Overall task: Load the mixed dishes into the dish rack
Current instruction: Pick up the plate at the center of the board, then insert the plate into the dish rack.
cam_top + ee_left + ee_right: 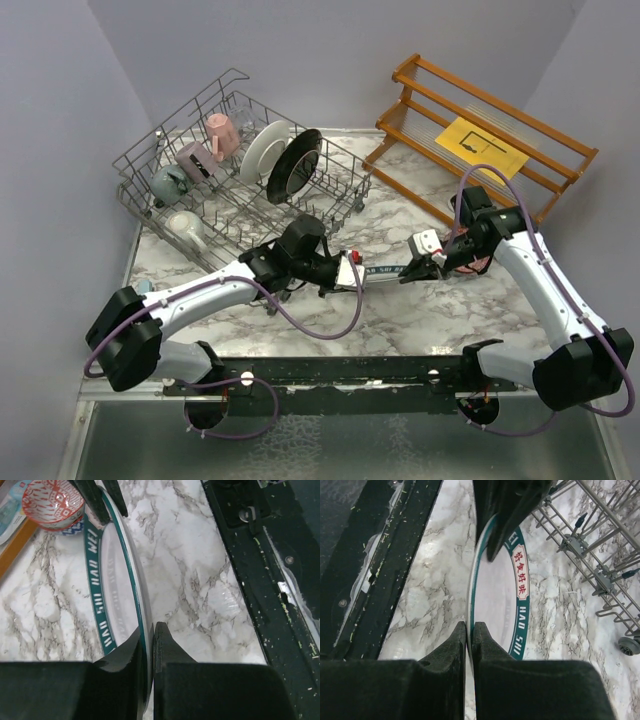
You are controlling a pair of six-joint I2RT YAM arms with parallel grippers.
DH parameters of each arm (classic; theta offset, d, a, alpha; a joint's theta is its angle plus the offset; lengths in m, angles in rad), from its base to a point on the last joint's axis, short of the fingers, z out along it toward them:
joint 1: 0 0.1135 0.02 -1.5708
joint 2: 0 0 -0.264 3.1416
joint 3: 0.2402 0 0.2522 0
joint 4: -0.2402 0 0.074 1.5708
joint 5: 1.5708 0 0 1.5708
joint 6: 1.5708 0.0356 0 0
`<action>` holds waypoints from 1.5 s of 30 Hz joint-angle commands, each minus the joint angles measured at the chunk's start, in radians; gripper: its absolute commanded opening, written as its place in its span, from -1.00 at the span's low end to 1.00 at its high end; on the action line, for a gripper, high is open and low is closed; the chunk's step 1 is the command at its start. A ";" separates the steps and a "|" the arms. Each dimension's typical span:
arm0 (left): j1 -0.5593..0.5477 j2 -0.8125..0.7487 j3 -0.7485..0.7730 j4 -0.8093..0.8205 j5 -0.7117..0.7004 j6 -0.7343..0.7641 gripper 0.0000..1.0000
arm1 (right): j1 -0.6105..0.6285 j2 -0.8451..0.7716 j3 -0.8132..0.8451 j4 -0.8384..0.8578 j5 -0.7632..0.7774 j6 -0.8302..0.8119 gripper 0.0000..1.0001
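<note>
Left pincer (149,630) and right pincer (469,626) each clamp an opposite rim of one teal-banded plate (500,595), white with lettering, held on edge just near-right of the dish rack (340,190). The rack carries four mugs in all, a pink mug (222,133), mauve mug (195,160), grey-teal mug (168,183) and cream mug (187,228), plus two upright plates, a white plate (262,150) and black-rimmed plate (295,165); one red-patterned bowl (52,502) sits on the marble desk (420,320) to the right

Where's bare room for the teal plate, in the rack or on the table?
In the grey wire dish rack, the near-right tines beside the black-rimmed plate stand bare; the far-left rows are crowded with mugs. The marble table is bare between rack and wooden slatted shelf, and nearside of the held teal-rimmed plate.
</note>
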 commanded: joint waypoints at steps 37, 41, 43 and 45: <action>0.178 -0.353 0.069 0.303 -0.057 -0.764 -1.00 | -0.401 -0.077 -0.217 1.058 -0.176 1.164 0.68; 0.298 -0.280 0.148 0.306 -0.026 -0.811 -1.00 | -0.401 -0.066 -0.242 1.079 -0.179 1.170 0.68; 0.347 -0.239 0.187 0.305 -0.010 -0.823 -1.00 | -0.402 -0.072 -0.250 1.078 -0.177 1.159 0.68; 0.406 -0.191 0.225 0.322 0.020 -0.844 -1.00 | -0.401 -0.077 -0.257 1.077 -0.169 1.148 0.68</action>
